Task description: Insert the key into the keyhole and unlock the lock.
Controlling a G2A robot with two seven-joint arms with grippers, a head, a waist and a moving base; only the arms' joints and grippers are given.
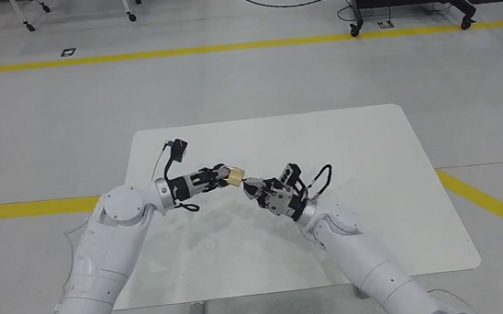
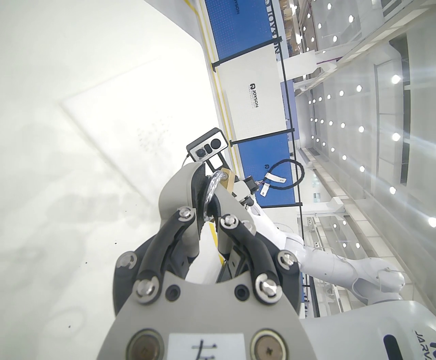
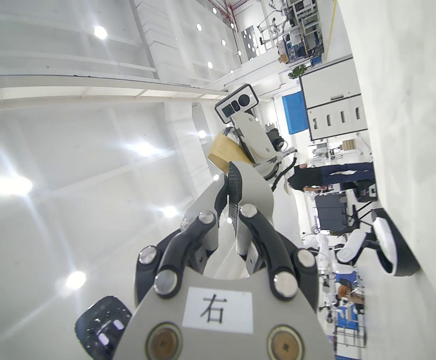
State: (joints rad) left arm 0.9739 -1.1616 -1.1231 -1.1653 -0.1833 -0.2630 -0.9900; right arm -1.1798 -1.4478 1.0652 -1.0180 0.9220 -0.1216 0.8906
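A brass padlock (image 1: 235, 174) hangs in the air above the middle of the white table (image 1: 370, 144). My left gripper (image 1: 221, 176) is shut on its silver shackle (image 2: 212, 185), and the brass body (image 2: 229, 181) sticks out past the fingertips. My right gripper (image 1: 253, 189) comes from the opposite side, its tips right at the padlock's (image 3: 223, 150) lower end. In the right wrist view this gripper (image 3: 229, 172) has its pads pressed together. The key is hidden between them and the lock.
Both arms meet over the table's centre, well above its surface. The table edges (image 1: 439, 183) lie far from the grippers. Yellow floor lines (image 1: 221, 46) and wheeled stands (image 1: 411, 2) are beyond the table.
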